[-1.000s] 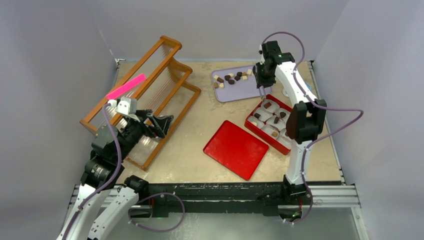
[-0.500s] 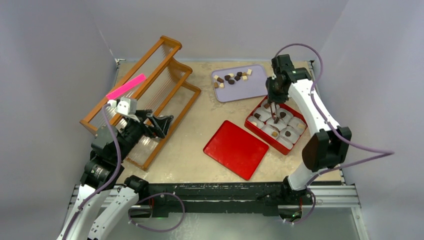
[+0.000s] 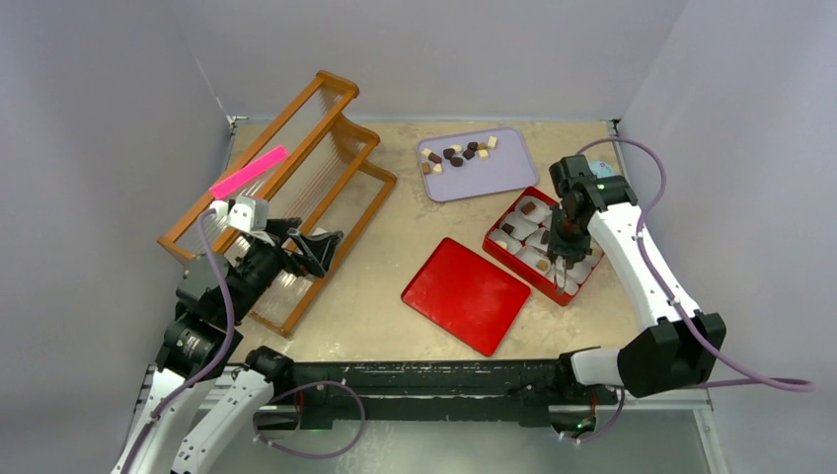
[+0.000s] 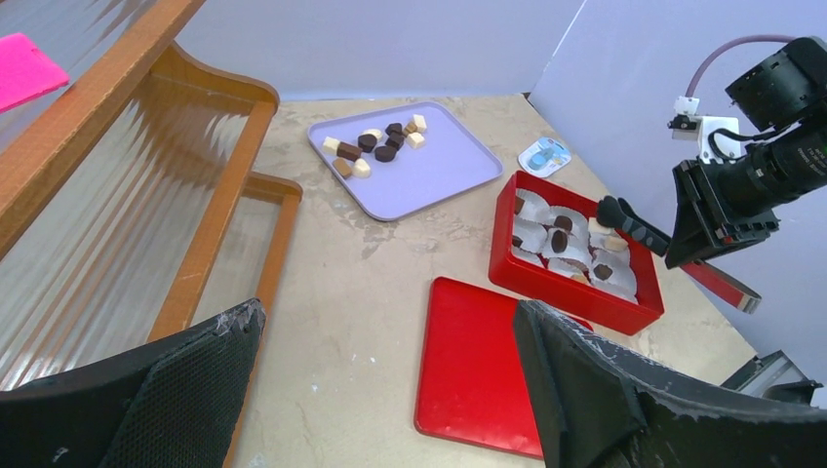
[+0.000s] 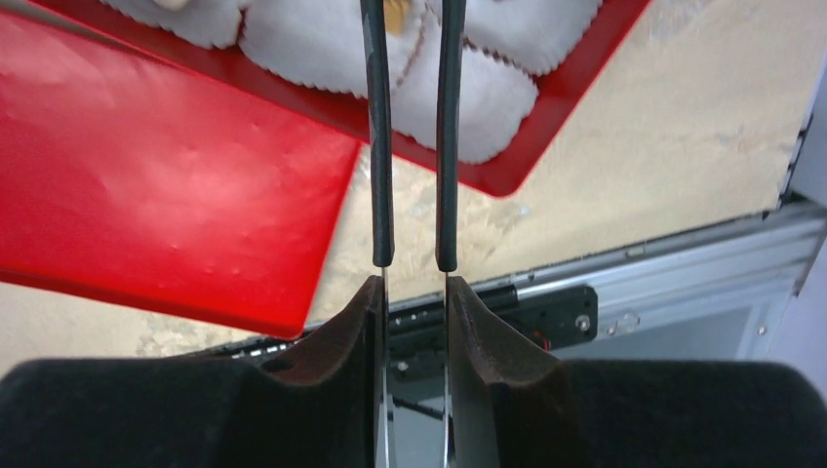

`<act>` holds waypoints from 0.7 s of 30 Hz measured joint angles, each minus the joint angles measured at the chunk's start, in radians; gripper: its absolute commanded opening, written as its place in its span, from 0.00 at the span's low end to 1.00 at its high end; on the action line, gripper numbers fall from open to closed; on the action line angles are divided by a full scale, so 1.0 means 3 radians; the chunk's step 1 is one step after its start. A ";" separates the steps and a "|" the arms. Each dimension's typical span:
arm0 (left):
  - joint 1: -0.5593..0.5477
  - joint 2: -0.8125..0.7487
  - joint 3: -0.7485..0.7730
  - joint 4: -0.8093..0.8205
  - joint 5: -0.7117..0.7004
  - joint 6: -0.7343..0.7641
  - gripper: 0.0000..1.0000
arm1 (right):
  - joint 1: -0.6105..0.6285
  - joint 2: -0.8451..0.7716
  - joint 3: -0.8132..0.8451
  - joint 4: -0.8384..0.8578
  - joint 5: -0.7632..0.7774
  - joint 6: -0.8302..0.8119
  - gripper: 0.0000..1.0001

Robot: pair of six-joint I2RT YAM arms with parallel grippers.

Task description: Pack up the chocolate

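- My right fingers (image 5: 380, 146) hold a pair of tongs, two thin blades standing close with a narrow slot between them. They run off the top of the wrist view, so the tips are hidden. A tan bit shows in the slot at that edge, and I cannot tell whether it is pinched or lying in a cup below.
- Straight under the blades are the white cups (image 5: 497, 97) at the near corner of the red box (image 5: 585, 68), whose rim curves just lower right of me.
- In the overhead view I hang over the box's lower right end. Its long side seems to run from there to the upper left, where some chocolate (image 3: 529, 208) sits in cups.
- The red lid (image 3: 466, 294) lies flat on the counter (image 3: 415, 222), just left of the box and apart from it.
- The loose chocolate (image 3: 456, 154) waits on the lilac tray (image 3: 503, 173), up and left of me beyond the box's far end — the same diagonal for any further fetch.
- My left fingers (image 4: 146, 400) are spread wide and empty by the wooden rack (image 3: 338, 87), well apart from tray and box — the right arm is plainly nearer.
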 measured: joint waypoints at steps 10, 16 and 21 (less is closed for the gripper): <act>-0.0038 -0.0018 0.0000 -0.0001 0.0003 0.0000 0.98 | 0.0000 -0.0275 -0.0333 -0.0347 -0.0027 0.0278 0.19; -0.0056 -0.0028 0.0000 0.0000 0.0003 0.0000 0.98 | 0.0000 -0.0436 -0.0512 -0.0417 -0.0064 0.0412 0.20; -0.0056 -0.0028 0.0000 -0.0001 0.0003 0.0000 0.98 | 0.0000 -0.0598 -0.0669 -0.0462 -0.0104 0.0445 0.21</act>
